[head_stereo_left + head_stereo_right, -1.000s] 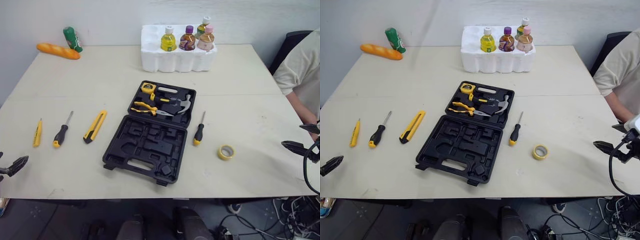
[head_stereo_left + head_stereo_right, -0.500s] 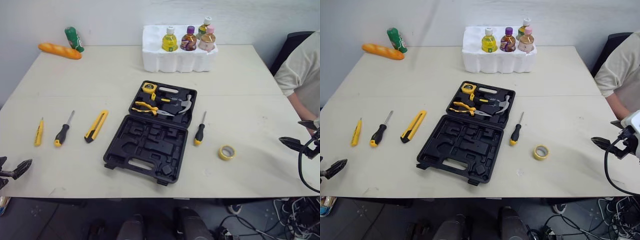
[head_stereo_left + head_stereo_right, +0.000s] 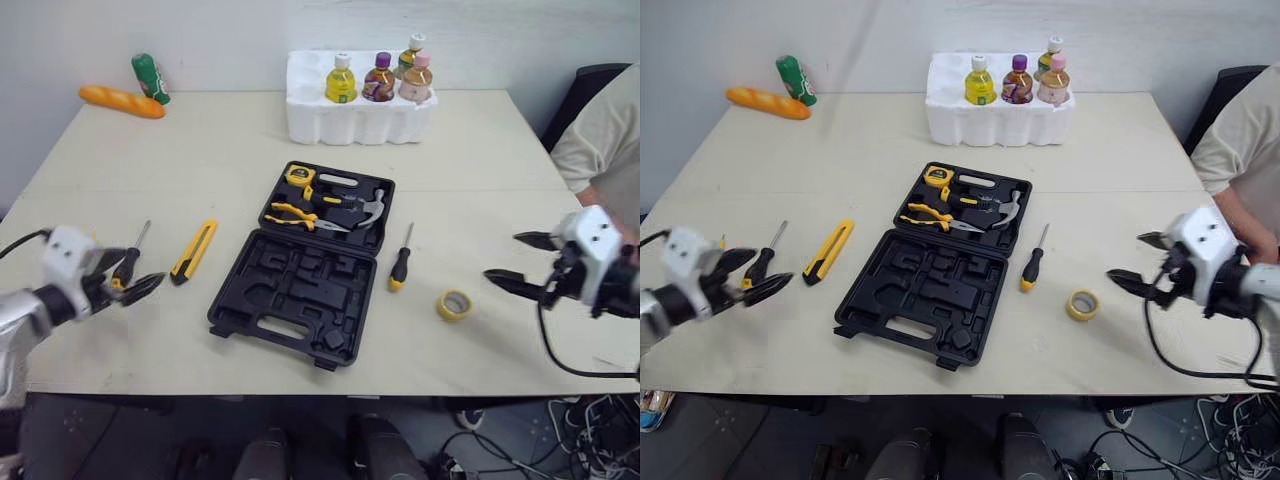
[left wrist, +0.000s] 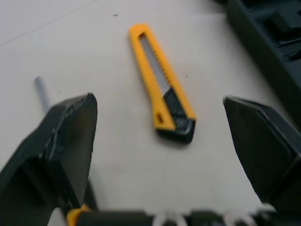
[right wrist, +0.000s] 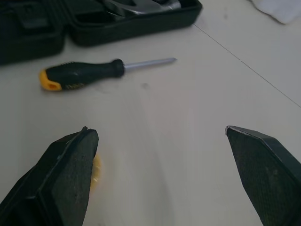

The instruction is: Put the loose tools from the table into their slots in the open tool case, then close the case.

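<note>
The black tool case (image 3: pixel 300 290) lies open mid-table; its far half holds a tape measure, pliers and a hammer (image 3: pixel 370 208). To its right lie a black-and-yellow screwdriver (image 3: pixel 400 262) and a yellow tape roll (image 3: pixel 453 304). To its left lie a yellow utility knife (image 3: pixel 192 250) and a second screwdriver (image 3: pixel 127 262). My left gripper (image 3: pixel 138 272) is open just above that left screwdriver's handle, and the knife (image 4: pixel 162 84) lies ahead of it. My right gripper (image 3: pixel 502 256) is open, right of the tape roll, facing the right screwdriver (image 5: pixel 89 73).
A white foam tray (image 3: pixel 355 115) with several bottles stands at the back. A bread loaf (image 3: pixel 120 101) and a green can (image 3: pixel 148 78) lie at the back left. A person's arm and sleeve (image 3: pixel 605 140) are at the table's right edge.
Both arms have come in over the table. The left gripper moved from the front left corner to the left screwdriver; the right gripper moved left toward the tape roll.
</note>
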Controlling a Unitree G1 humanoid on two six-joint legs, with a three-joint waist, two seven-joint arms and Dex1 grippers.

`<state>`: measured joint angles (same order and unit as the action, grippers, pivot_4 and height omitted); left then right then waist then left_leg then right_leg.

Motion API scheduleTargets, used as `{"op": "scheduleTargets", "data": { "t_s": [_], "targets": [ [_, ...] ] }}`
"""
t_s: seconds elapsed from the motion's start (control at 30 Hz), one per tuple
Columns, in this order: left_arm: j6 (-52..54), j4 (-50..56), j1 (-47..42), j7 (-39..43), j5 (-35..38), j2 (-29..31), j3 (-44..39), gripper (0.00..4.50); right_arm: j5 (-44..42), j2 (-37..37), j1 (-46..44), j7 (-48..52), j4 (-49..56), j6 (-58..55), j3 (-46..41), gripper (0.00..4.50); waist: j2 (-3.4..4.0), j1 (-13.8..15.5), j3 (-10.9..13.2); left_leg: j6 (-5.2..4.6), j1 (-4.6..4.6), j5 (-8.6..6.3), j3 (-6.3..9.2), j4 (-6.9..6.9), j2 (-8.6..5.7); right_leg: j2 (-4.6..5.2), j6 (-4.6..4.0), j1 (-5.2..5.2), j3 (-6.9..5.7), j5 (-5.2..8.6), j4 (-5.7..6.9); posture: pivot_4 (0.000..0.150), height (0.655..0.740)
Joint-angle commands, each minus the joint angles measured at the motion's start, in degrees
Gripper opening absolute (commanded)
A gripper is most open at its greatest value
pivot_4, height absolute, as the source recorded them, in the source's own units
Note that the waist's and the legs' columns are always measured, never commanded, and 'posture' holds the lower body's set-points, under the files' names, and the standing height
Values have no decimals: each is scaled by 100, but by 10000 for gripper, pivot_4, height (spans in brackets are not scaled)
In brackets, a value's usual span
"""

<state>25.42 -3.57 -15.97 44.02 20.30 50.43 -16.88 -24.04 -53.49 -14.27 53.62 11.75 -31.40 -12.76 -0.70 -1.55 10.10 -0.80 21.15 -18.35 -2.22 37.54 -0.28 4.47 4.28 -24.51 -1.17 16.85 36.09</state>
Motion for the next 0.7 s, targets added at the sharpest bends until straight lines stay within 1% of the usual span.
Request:
{"op": "scheduleTargets", "data": {
  "t_s": [0.03,0.07,0.13,0.27,0.3,0.4,0.5,0.7],
  "targets": [
    [-6,-493,-918,79,-270,-156,597,36058,-50,333,-639,-468,409,-636,536,39813,0,-14,0,1,2,0,-2,8,0,-2,1,0,1,-1,3,1500,7367],
    [-51,-738,-1202,96,-388,-248,800,31491,18,480,-853,-609,400,-785,733,36306,-1,-13,0,1,5,0,-4,16,0,-4,3,-1,2,-2,5,1500,7367],
    [-221,-1194,-1602,142,-616,-398,1096,21534,132,691,-1145,-799,382,-983,1014,26245,-1,-7,0,3,8,1,-6,33,-1,-6,3,-1,1,-2,17,1500,7367],
    [-804,-2426,-2528,121,-1313,-776,1787,2610,491,1183,-1653,-1190,297,-1224,1710,5460,-3,18,0,2,29,1,-6,56,-1,-10,4,-9,-6,-1,42,1500,7367],
    [-900,-2710,-2756,140,-1379,-897,1863,0,595,1232,-1718,-1232,300,-1314,1900,365,-4,21,0,-1,33,0,-6,63,-2,-10,6,-10,-6,-2,43,1500,7367],
    [-1158,-3402,-3239,240,-1524,-1172,1987,0,815,1347,-1847,-1366,226,-1491,2225,365,-11,50,-1,-9,42,-3,-6,73,-3,-9,11,-12,-11,-5,41,1500,7367],
    [-1461,-3978,-3530,328,-1688,-1368,2095,0,978,1422,-1877,-1412,93,-1495,2422,365,-11,98,-1,-13,44,-6,-9,75,-6,-7,13,-13,-14,-6,40,1500,7367],
    [-1928,-5033,-4063,292,-1986,-1770,2207,0,1308,1540,-2007,-1425,-288,-1307,2617,365,-13,141,-1,-16,43,-7,-26,80,-5,-7,18,-13,-22,-9,39,1500,7367]
  ]
}}
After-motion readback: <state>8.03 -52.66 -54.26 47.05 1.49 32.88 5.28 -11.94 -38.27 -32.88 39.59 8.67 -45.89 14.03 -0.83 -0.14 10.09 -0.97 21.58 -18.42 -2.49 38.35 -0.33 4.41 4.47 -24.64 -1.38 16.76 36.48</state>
